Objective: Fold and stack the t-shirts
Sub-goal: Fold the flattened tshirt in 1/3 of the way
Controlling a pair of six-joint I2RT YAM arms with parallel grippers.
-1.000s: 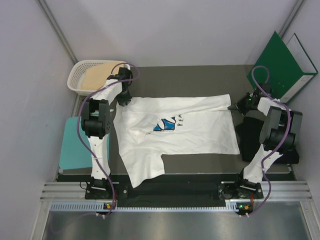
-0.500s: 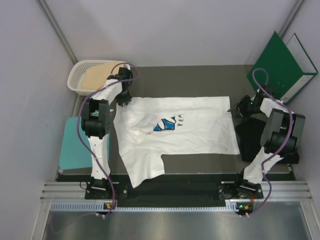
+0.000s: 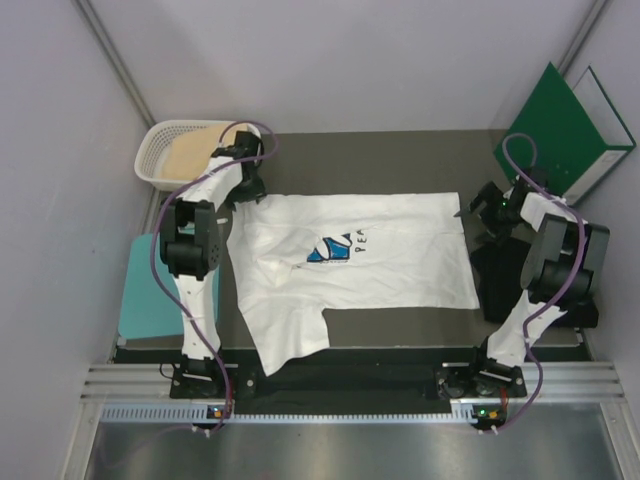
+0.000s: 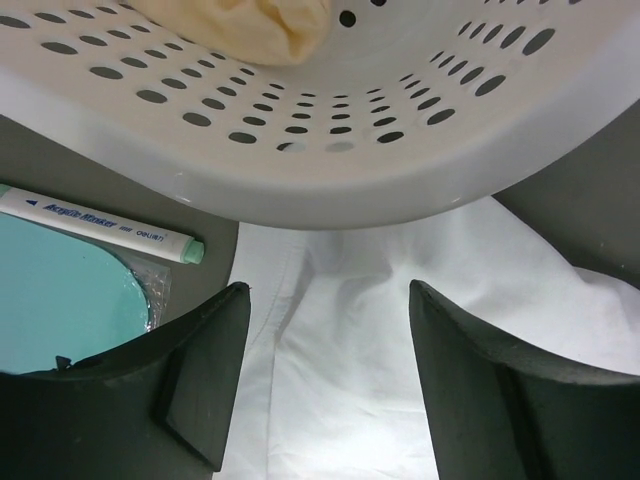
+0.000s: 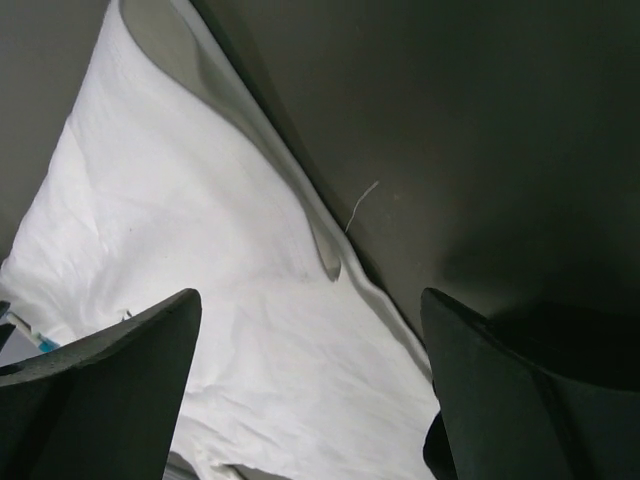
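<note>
The white basket (image 3: 185,148) is crowding the worktop's (image 3: 380,160) far-left corner, standing just ahead of the left gripper (image 4: 325,295). A marker (image 4: 100,225) and teal board (image 3: 150,290) are lining the left edge; the green binder (image 3: 565,125) is blocking the far-right corner, the black t-shirt (image 3: 492,285) the right edge. The far edge's bare strip is lying open.

At my far left sits 1 white perforated plastic basket (image 3: 148,160). Nearer on my left lies 1 flat teal board with a rounded corner (image 3: 150,295), with 1 white marker pen with a green end (image 4: 100,225) just beside it on the dark grey table mat (image 3: 380,155). 1 green binder (image 3: 560,125) stands at my far right.
</note>
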